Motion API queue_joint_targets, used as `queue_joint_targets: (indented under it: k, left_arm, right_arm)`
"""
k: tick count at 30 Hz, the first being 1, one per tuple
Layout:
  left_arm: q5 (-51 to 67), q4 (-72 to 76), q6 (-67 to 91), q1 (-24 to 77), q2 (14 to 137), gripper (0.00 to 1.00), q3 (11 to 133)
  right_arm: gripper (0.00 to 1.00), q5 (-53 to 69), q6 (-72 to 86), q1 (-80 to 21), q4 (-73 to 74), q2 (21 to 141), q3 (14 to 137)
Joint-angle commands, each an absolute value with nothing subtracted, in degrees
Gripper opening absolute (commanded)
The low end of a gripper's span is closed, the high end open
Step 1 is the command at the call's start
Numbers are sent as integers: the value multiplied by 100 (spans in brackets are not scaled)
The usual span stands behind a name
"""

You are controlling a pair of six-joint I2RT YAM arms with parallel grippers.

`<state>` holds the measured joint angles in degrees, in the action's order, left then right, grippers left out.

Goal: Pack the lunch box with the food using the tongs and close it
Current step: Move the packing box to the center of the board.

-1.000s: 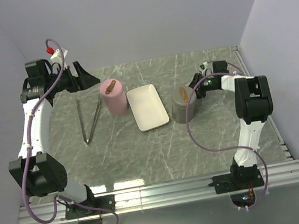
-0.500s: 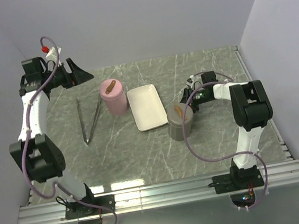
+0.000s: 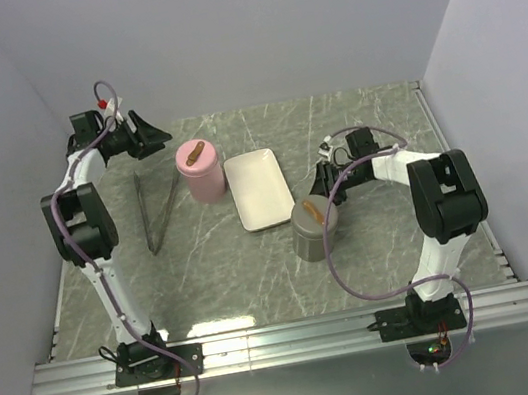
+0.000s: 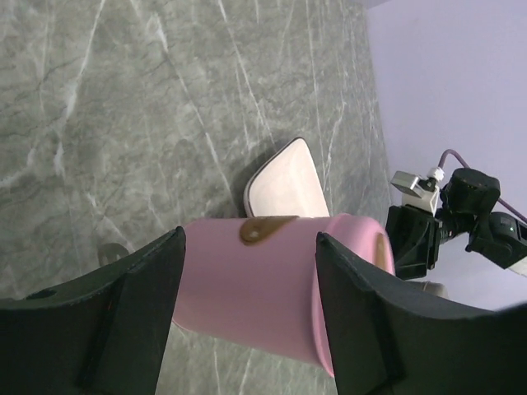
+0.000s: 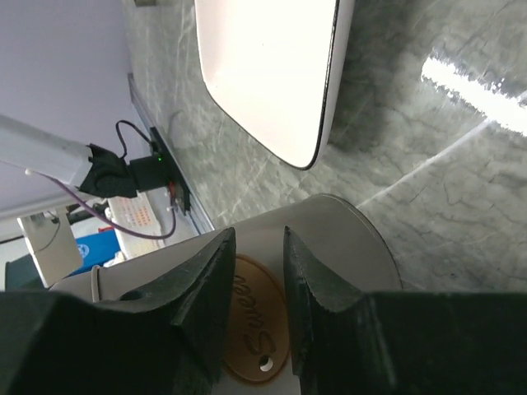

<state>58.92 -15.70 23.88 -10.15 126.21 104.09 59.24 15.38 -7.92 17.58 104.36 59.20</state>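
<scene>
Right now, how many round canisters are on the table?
2. A pink canister stands left of the white tray; a grey canister stands at its near right corner. None appears hidden.

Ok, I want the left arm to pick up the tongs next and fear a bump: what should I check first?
1. Is the left pincer open: ok.
2. Are the tongs flat on the table, nothing gripping them: ok.
3. Is the pink canister upright and apart from them: ok.
4. Is the right pincer shut on the grey canister by its brown tag: ok.
5. Is the white tray bare: ok.
6. Is any food in sight: not ok.
</scene>
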Motion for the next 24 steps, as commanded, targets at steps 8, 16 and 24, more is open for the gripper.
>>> queue_joint_targets:
  k: [8, 16, 24]
  left_arm:
    - [6354, -993, 2734, -554, 13350, 68, 10863]
    - [6512, -1133, 2585, -413, 13439, 63, 10583]
    - [6618, -1950, 1627, -290, 12517, 53, 9363]
  right_arm:
    - [38, 5546, 1099, -677, 2223, 10178, 6292]
    - [38, 5362, 800, -431, 2619, 10046, 6759]
    - [38, 5229, 273, -316, 3041, 9949, 6873]
